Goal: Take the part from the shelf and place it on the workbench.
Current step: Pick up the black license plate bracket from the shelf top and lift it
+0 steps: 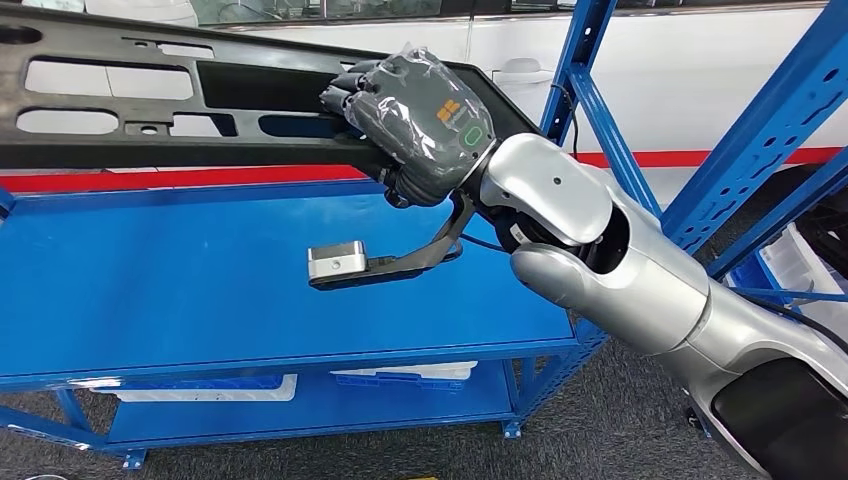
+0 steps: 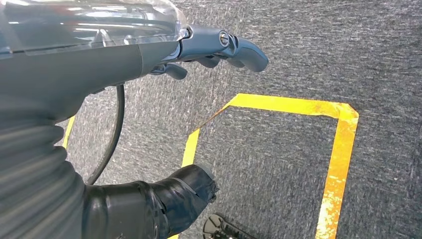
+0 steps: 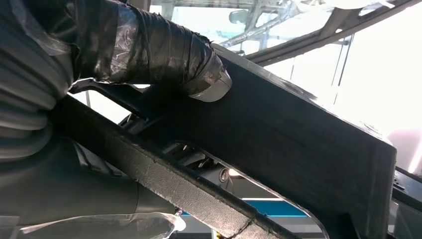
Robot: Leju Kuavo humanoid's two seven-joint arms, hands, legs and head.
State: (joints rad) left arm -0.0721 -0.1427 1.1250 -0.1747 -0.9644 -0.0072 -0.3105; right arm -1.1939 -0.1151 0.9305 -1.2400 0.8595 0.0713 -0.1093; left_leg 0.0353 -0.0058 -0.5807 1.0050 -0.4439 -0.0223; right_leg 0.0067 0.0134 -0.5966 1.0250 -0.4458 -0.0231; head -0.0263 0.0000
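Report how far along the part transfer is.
Done: the right hand grips the long black part, held above the blue shelf. In hand: carrying it clear. Left: setting it on the workbench. The left hand hangs over the floor, holding nothing.

A blue metal shelf rack (image 1: 200,280) with slanted blue uprights carries a broad, flat blue upper board. A long black plastic part with cut-out openings (image 1: 150,100) is above the board's far side; it does not touch the board. On the lower blue board (image 1: 320,405), flat white plastic pieces (image 1: 200,388) lie along the front edge, partly hidden by the upper board's rim. The rack stands on a grey carpeted floor (image 1: 580,430). In the left wrist view, this grey carpet bears strips of yellow tape (image 2: 343,149) forming a rectangular outline.
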